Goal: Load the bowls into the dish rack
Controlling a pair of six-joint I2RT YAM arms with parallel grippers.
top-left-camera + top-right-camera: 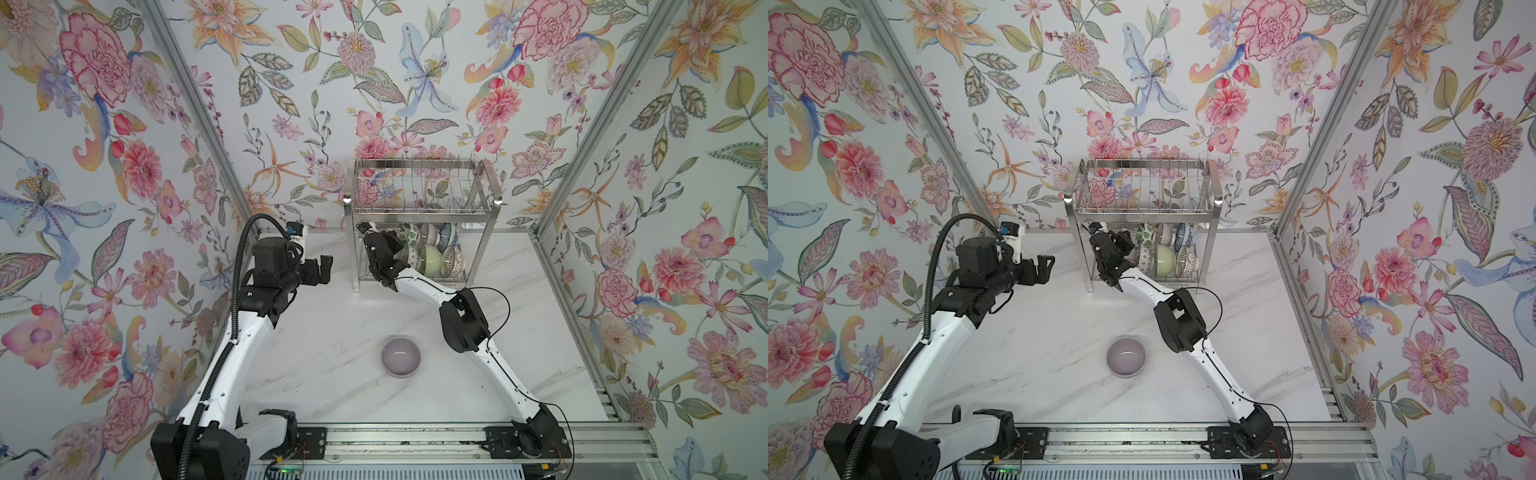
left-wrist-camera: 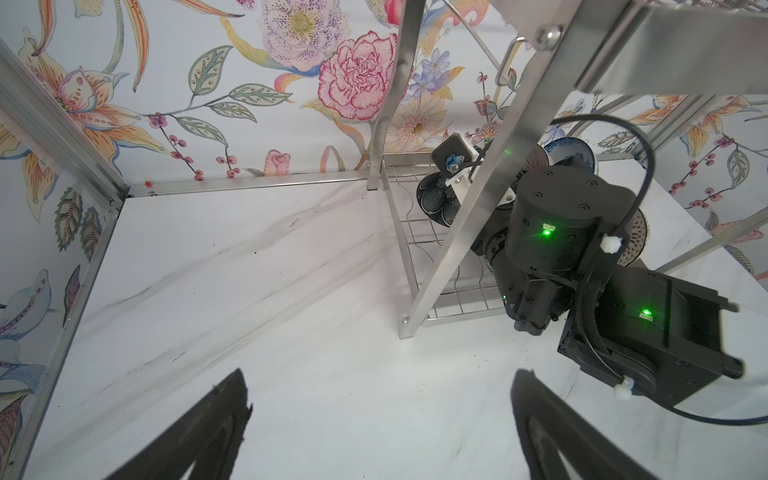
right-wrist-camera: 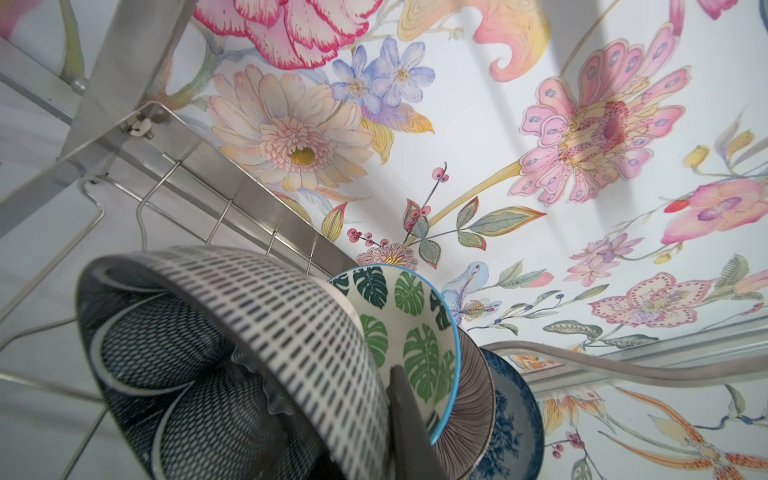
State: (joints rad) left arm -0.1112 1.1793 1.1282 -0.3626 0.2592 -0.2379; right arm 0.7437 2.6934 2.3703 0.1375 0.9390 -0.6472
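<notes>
Your dark bowl [image 3: 249, 353] is round, glossy ceramic, with rows of blue-black dashes on a pale outer wall and net-filled petals inside. It is in the lower tier of the dish rack [image 1: 419, 212], at the left end, tipped on its side. Its mouth is turned away from the other bowls.

Your right gripper [image 3: 332, 395] is closed down to a narrow pinch on that bowl's wall. One dark finger lies along the outside, and the other, inside the bowl, is only a blur.

Just beside the dark bowl's outer wall is the leaf-print bowl [image 3: 407, 324], white with green leaves and a thin blue rim, standing on edge with its mouth towards the dark bowl. Behind it stand a finely ribbed bowl [image 3: 473, 395] and a blue floral bowl [image 3: 511, 424], also on edge. In a top view a plain green bowl [image 1: 432, 258] stands on edge in the nearer row of the same shelf.

The rack is bright steel, with flat-bar legs and thin wire tiers. Its long side runs along the back wall.

Your lilac bowl [image 1: 401, 357] sits upright, mouth up, on the white marble-look worktop [image 1: 332, 332], well apart from the rack and nearer the front.

Your left gripper [image 1: 326, 266] hangs over the worktop to the left of the rack with its jaws spread wide, holding nothing.
</notes>
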